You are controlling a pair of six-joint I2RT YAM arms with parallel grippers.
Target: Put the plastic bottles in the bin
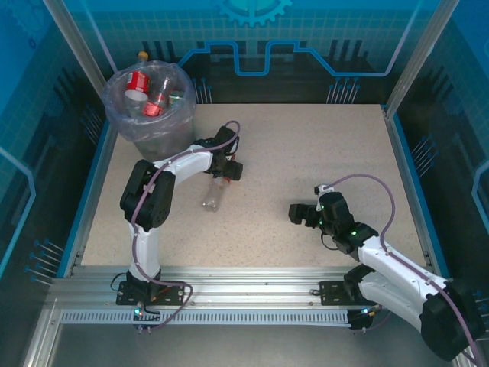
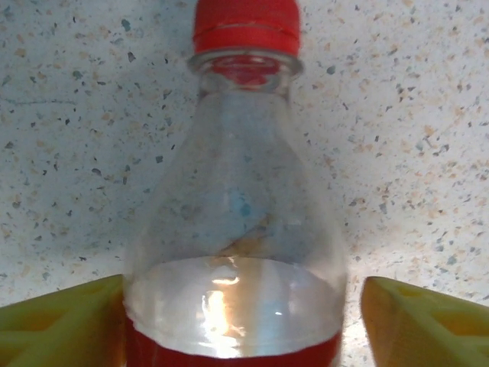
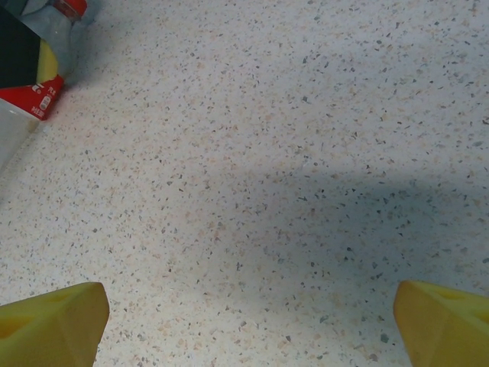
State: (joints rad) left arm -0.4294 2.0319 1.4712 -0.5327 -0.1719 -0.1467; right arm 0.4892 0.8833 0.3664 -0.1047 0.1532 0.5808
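Bottle [image 2: 237, 191], clear, red cap and label: lying on counter [image 1: 306, 153] near bin [image 1: 157, 136], between fingers [image 2: 61, 325] of left end effector [image 2: 243, 325], not yet clamped, slight gap one side. Right end effector [image 3: 252, 321]: spread wide over counter, holding nothing. Bin: far left corner, several bottles [image 1: 141, 82] inside.

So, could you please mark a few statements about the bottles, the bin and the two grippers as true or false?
1. A clear plastic bottle with a red cap lies on the speckled table between the yellow fingers of the left gripper. True.
2. The right gripper is shut on a bottle. False: it is open over bare table.
3. The round grey bin, lined with a crinkly plastic bag, holds several bottles. True.
4. The bin stands at the table's far right corner. False: it is at the far left corner.
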